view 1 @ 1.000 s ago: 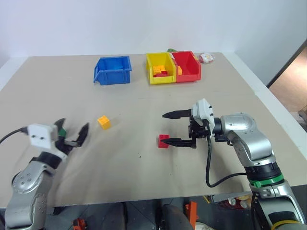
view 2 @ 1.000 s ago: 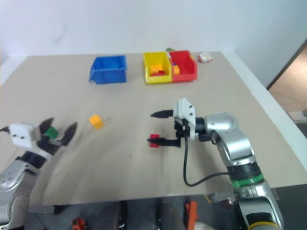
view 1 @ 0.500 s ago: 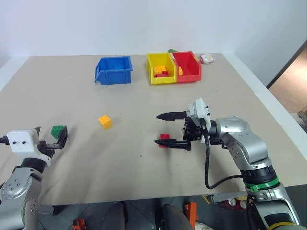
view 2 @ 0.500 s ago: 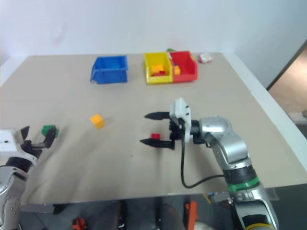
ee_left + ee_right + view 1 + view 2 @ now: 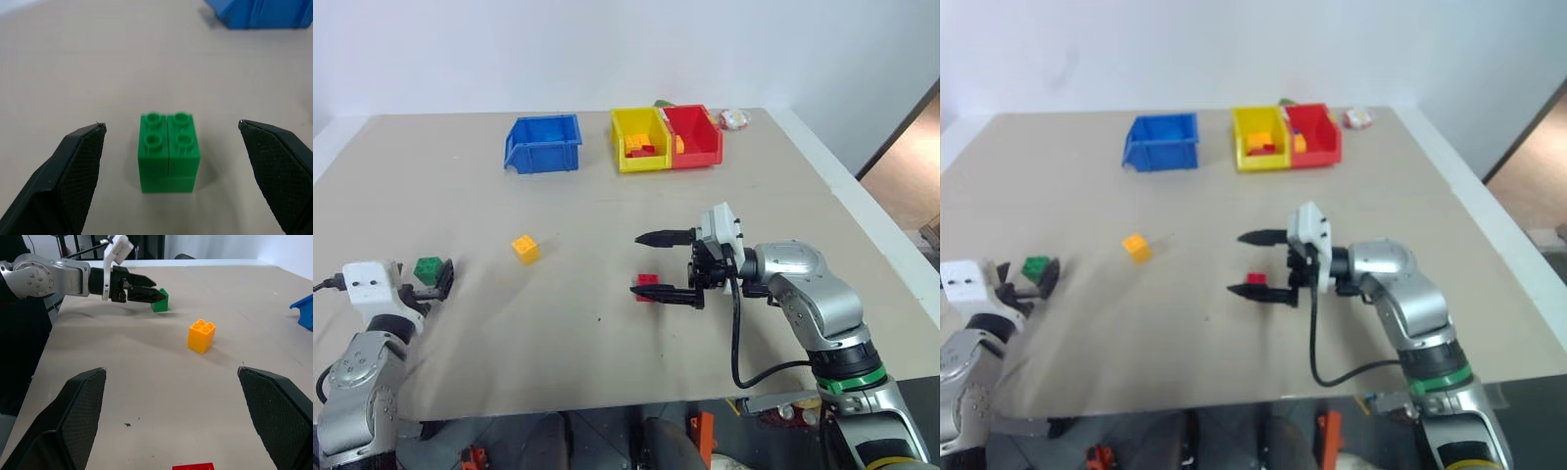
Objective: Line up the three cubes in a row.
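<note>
Beige surface [image 5: 607, 352] carries three cubes, one of each colour and well apart: the green cube [image 5: 168, 152] sits squarely between the left gripper [image 5: 171, 176]'s wide-apart jaws, seemingly untouched. The red cube [image 5: 647, 286] lies between the right gripper [image 5: 661, 264]'s spread jaws, while the orange-yellow cube [image 5: 525, 248] stands between the two arms, nearer the left.

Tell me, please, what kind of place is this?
Probably a robot lab or test room: a plain table against a bare white wall, sorting bins of toy bricks at its far edge, and three loose cubes, green, orange-yellow and red, set out for practice.
</note>
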`<state>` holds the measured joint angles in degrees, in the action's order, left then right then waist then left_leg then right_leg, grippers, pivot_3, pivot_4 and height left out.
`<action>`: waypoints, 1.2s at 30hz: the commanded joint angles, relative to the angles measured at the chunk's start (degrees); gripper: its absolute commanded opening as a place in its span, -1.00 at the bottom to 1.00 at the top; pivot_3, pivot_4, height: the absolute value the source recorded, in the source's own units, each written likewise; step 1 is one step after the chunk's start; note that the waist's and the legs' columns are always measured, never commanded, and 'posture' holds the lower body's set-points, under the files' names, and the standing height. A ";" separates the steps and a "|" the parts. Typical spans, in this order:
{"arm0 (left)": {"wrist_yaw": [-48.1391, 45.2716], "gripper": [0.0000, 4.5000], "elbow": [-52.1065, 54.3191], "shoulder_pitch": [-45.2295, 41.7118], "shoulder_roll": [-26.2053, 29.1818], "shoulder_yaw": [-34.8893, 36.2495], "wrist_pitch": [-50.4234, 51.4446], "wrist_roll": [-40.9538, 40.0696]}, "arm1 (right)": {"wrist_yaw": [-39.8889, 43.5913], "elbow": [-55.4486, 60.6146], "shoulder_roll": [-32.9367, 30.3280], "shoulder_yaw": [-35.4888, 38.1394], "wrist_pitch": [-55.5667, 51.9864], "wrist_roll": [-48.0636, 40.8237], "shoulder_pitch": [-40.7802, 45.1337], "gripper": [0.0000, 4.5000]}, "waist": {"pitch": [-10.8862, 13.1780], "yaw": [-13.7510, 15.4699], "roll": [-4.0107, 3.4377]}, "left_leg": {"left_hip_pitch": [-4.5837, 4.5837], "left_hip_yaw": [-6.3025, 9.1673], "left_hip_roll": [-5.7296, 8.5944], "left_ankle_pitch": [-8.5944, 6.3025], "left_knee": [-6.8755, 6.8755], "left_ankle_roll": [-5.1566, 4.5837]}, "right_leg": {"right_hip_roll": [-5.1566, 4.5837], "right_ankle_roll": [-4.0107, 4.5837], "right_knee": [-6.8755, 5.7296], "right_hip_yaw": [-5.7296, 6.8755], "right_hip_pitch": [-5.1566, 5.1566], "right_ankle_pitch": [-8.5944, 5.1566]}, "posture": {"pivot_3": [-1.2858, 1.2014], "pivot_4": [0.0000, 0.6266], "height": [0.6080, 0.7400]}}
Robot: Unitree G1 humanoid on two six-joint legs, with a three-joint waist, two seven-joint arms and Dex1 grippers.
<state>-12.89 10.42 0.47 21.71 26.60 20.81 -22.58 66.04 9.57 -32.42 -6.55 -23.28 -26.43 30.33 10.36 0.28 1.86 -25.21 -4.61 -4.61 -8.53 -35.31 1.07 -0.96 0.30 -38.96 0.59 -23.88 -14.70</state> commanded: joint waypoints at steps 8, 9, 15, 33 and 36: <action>1.32 0.17 -5.04 -3.46 1.29 -0.69 -0.44 2.25 | 0.05 2.33 -1.41 0.92 1.33 0.12 -0.32 1.00 | 0.00 0.00 0.03 | -0.02 0.01 -0.01 0.00 0.00 0.00 | 0.00 -0.05 0.00 0.00 -0.01 0.03 | 0.03 -0.52 1.00; 1.31 -0.01 -5.54 -3.74 1.32 -0.43 -0.60 2.23 | 0.06 2.36 -1.50 0.93 1.39 0.11 -0.40 1.00 | 0.00 0.00 0.03 | -0.02 0.00 -0.01 -0.01 0.00 0.02 | 0.00 -0.05 0.00 0.00 -0.02 0.03 | 0.03 -0.52 1.00; -2.47 -0.40 -6.96 -3.64 4.08 -1.05 -3.01 3.13 | 0.39 2.35 -2.30 1.24 1.91 -0.06 -0.77 1.00 | 0.00 0.00 0.04 | -0.03 0.01 -0.03 -0.02 0.00 0.03 | 0.02 -0.06 0.00 0.01 -0.04 0.04 | 0.03 -0.52 1.00; -53.32 -0.40 -6.72 -18.38 17.41 -30.06 -12.25 0.96 | 0.85 6.88 -7.10 2.65 0.12 -1.87 -2.59 1.00 | 0.03 0.21 -0.01 | -0.14 -0.38 -0.03 -0.09 0.01 0.11 | 0.18 0.24 -0.02 0.02 -0.29 -0.05 | 0.03 -0.52 1.00; -58.28 -0.40 -15.05 -26.17 14.43 -34.56 -15.86 3.47 | 0.42 6.95 -7.50 2.86 0.02 -1.55 -2.53 1.00 | 0.03 0.00 -0.01 | -0.17 -0.45 -0.12 -0.09 -0.04 0.10 | 0.42 -0.07 -0.01 -0.15 -0.31 0.12 | 0.03 -0.52 1.00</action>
<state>-68.30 -1.55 -23.17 37.03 -6.14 7.46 -20.23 66.98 14.60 -39.39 -5.39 -23.54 -27.38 27.16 10.39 0.29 1.85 -25.39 -5.06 -4.71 -8.62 -35.35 1.16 -0.52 0.21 -38.97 0.42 -24.19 -14.59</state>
